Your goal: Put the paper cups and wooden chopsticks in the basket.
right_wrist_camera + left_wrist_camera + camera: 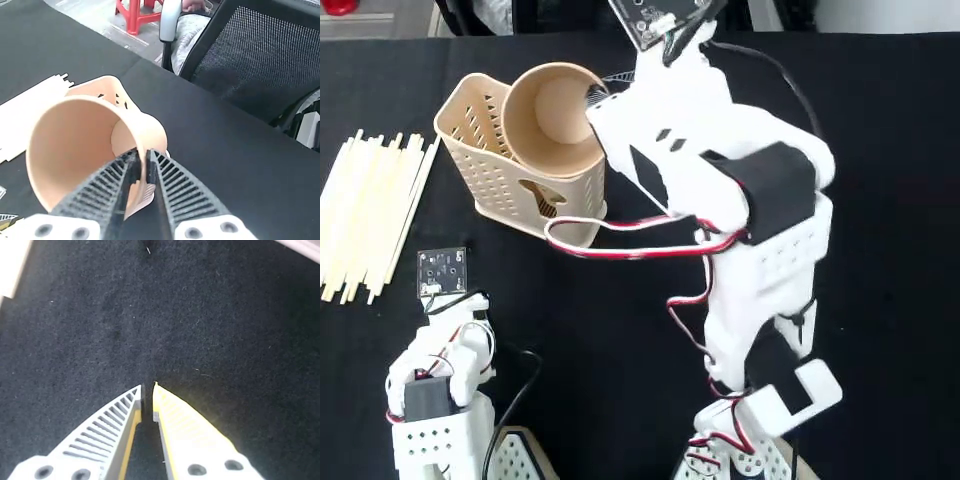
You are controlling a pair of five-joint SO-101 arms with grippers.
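Now the paper cup (pixel 548 115) sits tilted at the mouth of the basket (pixel 485 170), its rim pinched by the right tool (pixel 142 152). Step: cup drop-in; next needs lowering, then release. Chopsticks (pixel 370 215) lie near the basket on the counter (pixel 880 150); left tool (pixel 147 387) closed, empty.

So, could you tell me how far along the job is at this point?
Nothing looks finished yet. In hand: the right pincer grips the rim of a paper cup, tilted at the mouth of the basket, unreleased. Still to do: the wooden chopsticks lie on the table beside the basket; the left pincer is shut and empty.
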